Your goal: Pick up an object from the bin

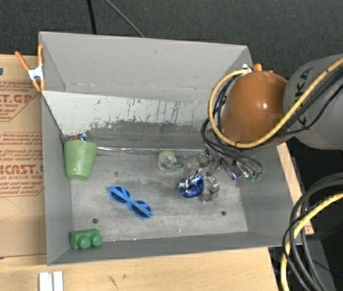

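Reaching into the grey bin (153,59) from the side opposite the green cup (79,157), I have my gripper (206,185) low over the floor, near the wall farthest from that cup but apart from it. The cup sits against its own side wall, where the back slope meets the floor. Between the cup and my gripper most of the floor is bare. A blue figure-8 piece (130,201) lies toward the front rim from the cup, and a green block (85,240) lies further that way, in the front corner on the cup's side. A small pale round thing (167,159) lies about level with the cup, close to my gripper. The floor is scuffed grey metal, and the back slope is streaked with dark scratches. My orange wrist cover (253,108) and its looped cables hang over the far side. A shiny blue crumpled thing (189,188) lies right at my gripper, on the side facing the cup. I cannot tell whether my gripper is released, clenched or grasping it.
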